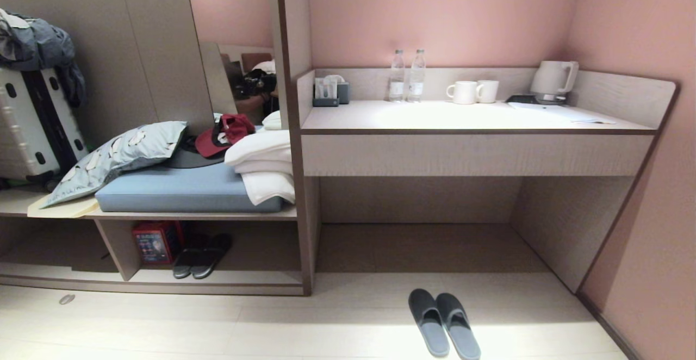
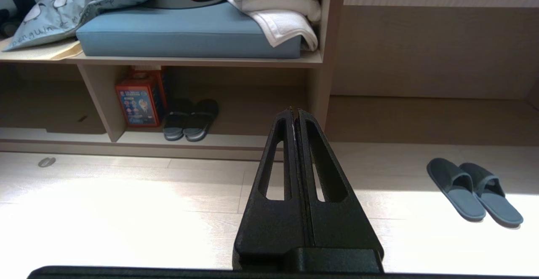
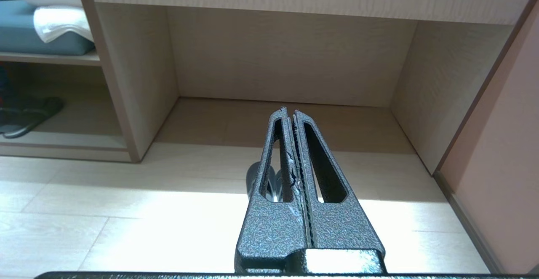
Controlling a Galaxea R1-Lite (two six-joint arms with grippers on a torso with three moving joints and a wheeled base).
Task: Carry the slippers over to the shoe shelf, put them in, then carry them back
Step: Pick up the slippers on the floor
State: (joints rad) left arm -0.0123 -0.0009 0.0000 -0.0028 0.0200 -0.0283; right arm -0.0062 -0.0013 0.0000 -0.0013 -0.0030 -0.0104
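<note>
Shoe shelf (image 1: pixel 217 278) low at left, under bench, other dark pair already inside. Slippers (image 1: pixel 443 322) side by side on floor, just outside desk recess, well right of shelf, toes toward recess, long axes running front to back. Right tool (image 3: pixel 290 112) pinched closed, empty, directly over slippers, nearer. Left tool (image 2: pixel 294 111) closed, empty, slippers off to its right.

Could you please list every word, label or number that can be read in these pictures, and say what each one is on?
"penguin": handwriting-style print along the edge of the penguin pillow; further words beside it are too blurred to read.
Red box in the shoe shelf: printed lines and small pictures, too small to read.
Water bottles on the desk: labels too small to read.
The slippers: no print visible.
</note>
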